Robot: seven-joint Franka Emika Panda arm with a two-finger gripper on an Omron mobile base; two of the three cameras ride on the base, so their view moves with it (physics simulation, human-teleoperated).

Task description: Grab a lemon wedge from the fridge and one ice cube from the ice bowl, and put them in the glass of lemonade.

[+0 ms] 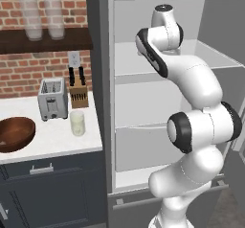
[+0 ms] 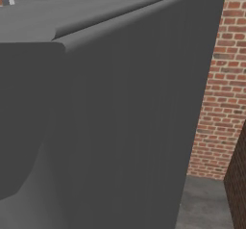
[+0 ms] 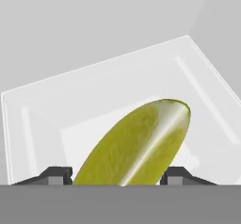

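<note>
Lemon wedge [image 3: 136,145] lies at lower centre of the hand view on a white fridge shelf [image 3: 197,77], between the two tips of the pincer [image 3: 116,177]; whether the tips touch it I cannot tell. In the left base view the fridge [image 1: 158,102] stands open at centre; the ice bowl [image 1: 15,133] and glass of lemonade [image 1: 77,122] sit on the tabletop [image 1: 52,141] at left. No writing is readable.

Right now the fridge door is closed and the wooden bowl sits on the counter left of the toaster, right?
Not quite: the fridge stands open, its white shelves showing in the left base view. The wooden bowl does sit on the counter left of the toaster.
</note>
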